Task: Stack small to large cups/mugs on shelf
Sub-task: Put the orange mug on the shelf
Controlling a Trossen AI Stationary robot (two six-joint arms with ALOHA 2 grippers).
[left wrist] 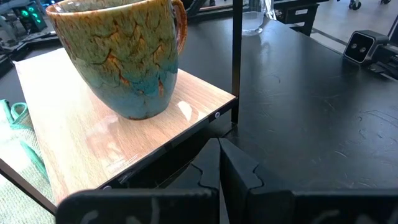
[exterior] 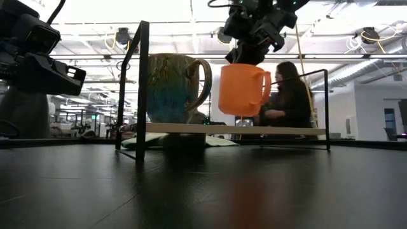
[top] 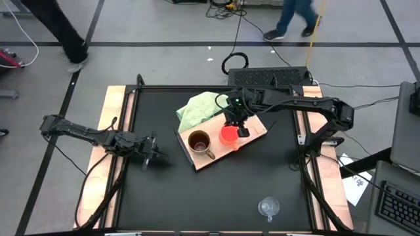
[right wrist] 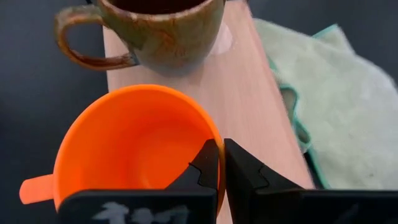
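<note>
Currently the right gripper [top: 233, 128] is pinching the rim of the orange cup [top: 228, 135] between nearly closed fingers and holding it in the air just above the shelf [top: 257, 130]; the low view is showing a clear gap under the cup. The brown mug [top: 199, 141] is standing upright on the same board, just beside the cup, and that short sideways gap is what the coming move depends on. The orange cup is looking like smooth matte plastic, wider at the top. The mug is glazed ceramic, mottled brown and teal, rounded, with a loop handle. The small glass cup [top: 268, 208] is sitting on the black table, well apart, nearer its front edge. The left gripper [top: 149, 155] is waiting with fingers together, empty, near the shelf's corner.
</note>
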